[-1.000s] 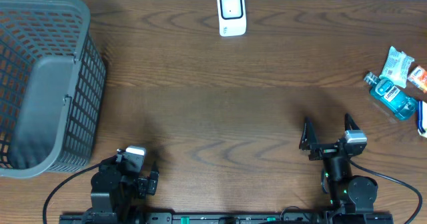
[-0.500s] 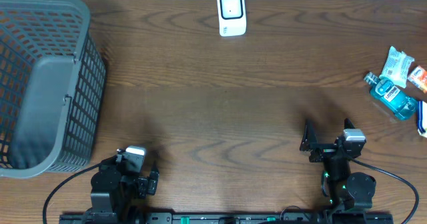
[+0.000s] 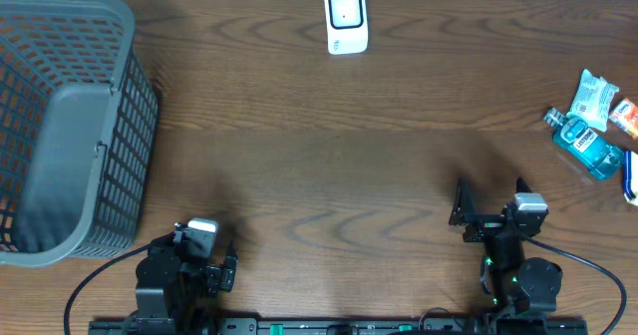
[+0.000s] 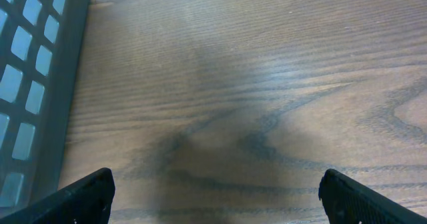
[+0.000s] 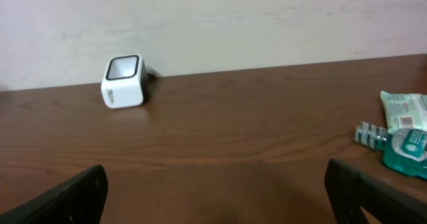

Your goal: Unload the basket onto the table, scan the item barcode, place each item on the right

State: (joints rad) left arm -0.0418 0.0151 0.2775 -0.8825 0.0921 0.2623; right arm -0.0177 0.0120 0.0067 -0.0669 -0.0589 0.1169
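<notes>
Right tool [image 3: 488, 189], spread wide and empty, could nudge the mouthwash bottle [image 3: 588, 146] off the tabletop's [image 3: 329, 146] right edge if I reach carelessly.

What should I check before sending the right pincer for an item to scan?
1. Right pincer open, empty: ok.
2. Left pincer open, empty: ok.
3. Scanner upright, window unobstructed: ok.
4. Mouthwash bottle lying uncovered beside the white packet: ok.
5. Which way the bottle's barcode faces: cannot tell.
</notes>
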